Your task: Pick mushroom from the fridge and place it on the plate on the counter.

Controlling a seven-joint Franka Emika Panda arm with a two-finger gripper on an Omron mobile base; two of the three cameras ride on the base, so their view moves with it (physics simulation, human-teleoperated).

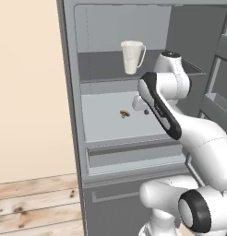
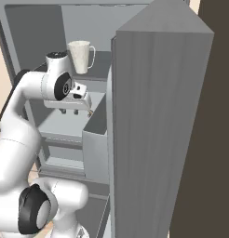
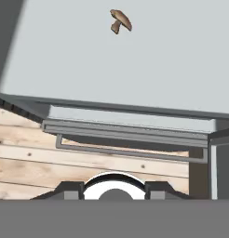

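Wood-plank flooring (image 1: 32,203) and a plain cream wall (image 1: 27,92) frame what I see on the left; ahead stands the open fridge (image 1: 71,115), a tall grey cabinet with pale grey inner shelves. On its upper shelf sits a white measuring jug (image 1: 132,56) with a handle, upright, near the shelf's front edge. One shelf down, the mushroom (image 1: 124,114) lies on the flat pale shelf (image 1: 101,124), roughly mid-depth and towards the right half of what I can see of it, a tiny brown-tan lump; from the hand view it shows a cap and short stem (image 3: 120,21), tipped on its side. Below that shelf runs a drawer (image 1: 134,159) with a long bar handle. In the right base view the fridge door (image 2: 158,130) swings out wide and blocks much of the interior, and a door rack (image 2: 95,153) sits beside the arm.

My arm reaches into the fridge at the middle shelf's level, elbow raised beside the jug, wrist turned down. I see the end effector (image 1: 142,107) just to the right of the mushroom, apart from it, hovering over the shelf. It holds nothing; how wide its fingers stand I cannot tell.
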